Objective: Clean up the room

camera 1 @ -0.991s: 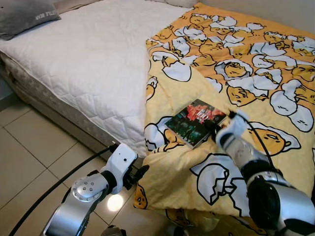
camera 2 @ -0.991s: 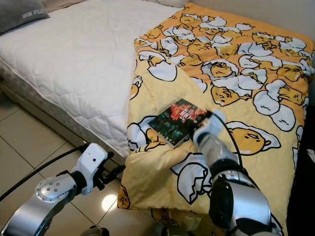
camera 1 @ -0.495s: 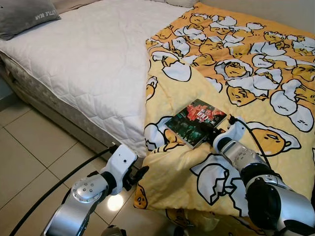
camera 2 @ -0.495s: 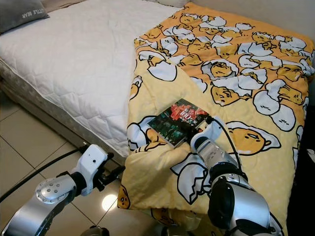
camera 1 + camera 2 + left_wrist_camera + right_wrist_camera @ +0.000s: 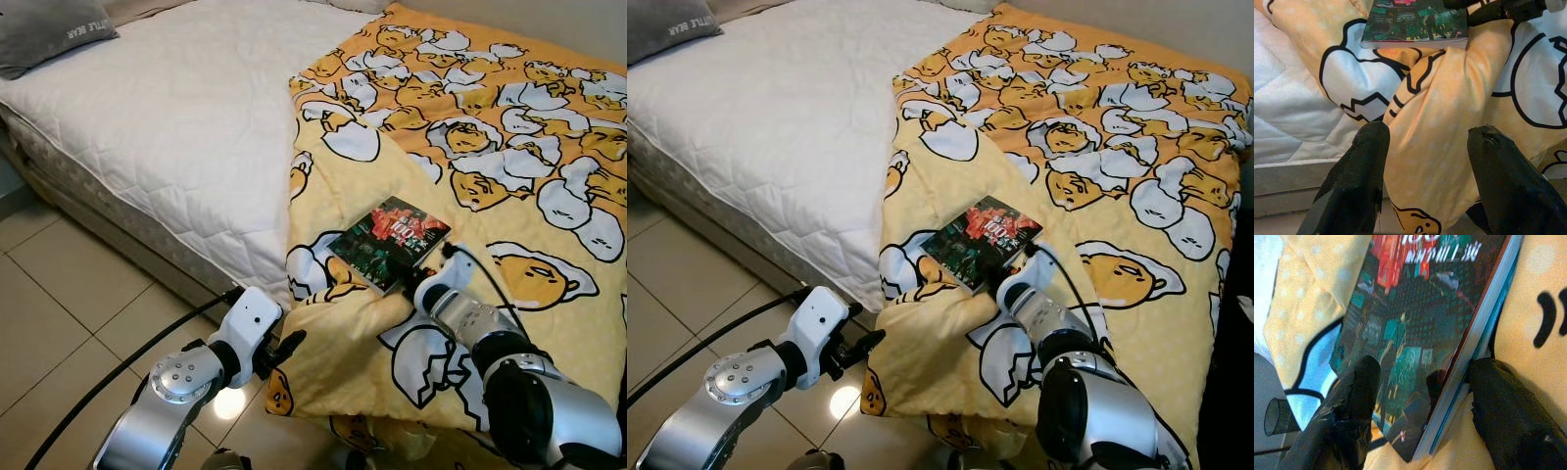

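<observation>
Book (image 5: 389, 244) lay near bed's foot edge on blanket (image 5: 509, 157) | right gripper (image 5: 1422, 396) open, straddling its corner | should close squarely | left gripper (image 5: 1427, 166) open, idle.

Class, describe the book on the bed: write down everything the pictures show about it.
The book is a thin paperback with a glossy dark cover in green, teal and red, with pale lettering. It lies flat, closed and cover up, on the yellow cartoon-egg blanket near the edge of the bed. Its pale page edges show along one side. The right gripper is open at its near corner, one finger over the cover, the other beside the page edge on the blanket.
</observation>
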Available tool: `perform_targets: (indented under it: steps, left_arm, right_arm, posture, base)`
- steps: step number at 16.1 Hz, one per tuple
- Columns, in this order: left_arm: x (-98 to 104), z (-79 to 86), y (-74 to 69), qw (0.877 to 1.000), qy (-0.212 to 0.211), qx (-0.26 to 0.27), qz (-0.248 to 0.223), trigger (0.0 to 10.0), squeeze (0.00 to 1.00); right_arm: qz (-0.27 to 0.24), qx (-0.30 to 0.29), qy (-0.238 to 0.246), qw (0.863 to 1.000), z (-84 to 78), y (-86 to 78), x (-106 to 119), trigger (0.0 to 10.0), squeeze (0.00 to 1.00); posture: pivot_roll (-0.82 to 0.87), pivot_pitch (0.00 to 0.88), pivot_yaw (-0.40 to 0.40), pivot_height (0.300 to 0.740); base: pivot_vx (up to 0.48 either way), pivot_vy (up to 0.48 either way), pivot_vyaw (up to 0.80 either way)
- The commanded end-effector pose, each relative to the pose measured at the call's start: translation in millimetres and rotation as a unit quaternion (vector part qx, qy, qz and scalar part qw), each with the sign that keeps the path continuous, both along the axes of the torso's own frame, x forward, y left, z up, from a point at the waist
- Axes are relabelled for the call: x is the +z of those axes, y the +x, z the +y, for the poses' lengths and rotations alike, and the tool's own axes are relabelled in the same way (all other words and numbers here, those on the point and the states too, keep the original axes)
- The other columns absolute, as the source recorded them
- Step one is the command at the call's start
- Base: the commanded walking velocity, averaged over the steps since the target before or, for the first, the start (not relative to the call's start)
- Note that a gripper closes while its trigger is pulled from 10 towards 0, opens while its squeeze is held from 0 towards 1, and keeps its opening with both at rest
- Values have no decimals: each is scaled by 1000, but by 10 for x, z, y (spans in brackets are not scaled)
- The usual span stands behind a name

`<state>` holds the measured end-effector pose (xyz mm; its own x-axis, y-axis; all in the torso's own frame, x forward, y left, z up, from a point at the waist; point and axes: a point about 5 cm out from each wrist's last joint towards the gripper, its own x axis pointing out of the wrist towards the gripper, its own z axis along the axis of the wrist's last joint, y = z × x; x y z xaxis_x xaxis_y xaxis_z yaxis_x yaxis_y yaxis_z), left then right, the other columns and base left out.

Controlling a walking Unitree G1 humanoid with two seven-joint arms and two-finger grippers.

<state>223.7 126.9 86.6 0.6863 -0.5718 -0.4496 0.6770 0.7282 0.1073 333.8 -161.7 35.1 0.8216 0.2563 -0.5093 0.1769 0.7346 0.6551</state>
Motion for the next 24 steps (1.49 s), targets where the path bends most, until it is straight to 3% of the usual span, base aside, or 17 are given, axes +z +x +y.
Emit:
perform_targets:
  steps: [1,5,11,13,17,24]
  left_arm:
    - [38,-30,-13,1000,-4,-10,-1,10000,0]
    - [34,-33,-22,1000,-3,-10,0,10000,0]
    - [8,8,-24,1000,0,-3,4,10000,0]
    - [0,7,-22,1000,0,-1,4,10000,0]
    - [-3,49,-35,1000,2,5,4,10000,0]
    - [-9,38,-4,1000,4,2,2,10000,0]
  right_arm:
    - [13,10,-15,1000,21,-44,-60,10000,0]
    - [6,8,1,1000,85,-32,-49,10000,0]
    - [24,52,-36,998,306,-97,-140,10000,0]
    - [25,32,-18,999,339,-95,-141,10000,0]
    - [-30,-62,95,993,228,152,178,10000,0]
    - [-88,-79,113,986,164,378,533,10000,0]
  posture:
    - [-29,92,-37,740]
    - [-27,96,-38,740]
    - [-26,102,-42,740]
    - [-19,100,-49,740]
    - [-14,98,-41,740]
    - [-22,97,-33,740]
  base:
    - [0,0,0]
    - [0,0,0]
    - [0,0,0]
    - [0,0,0]
    - [0,0,0]
    - [0,0,0]
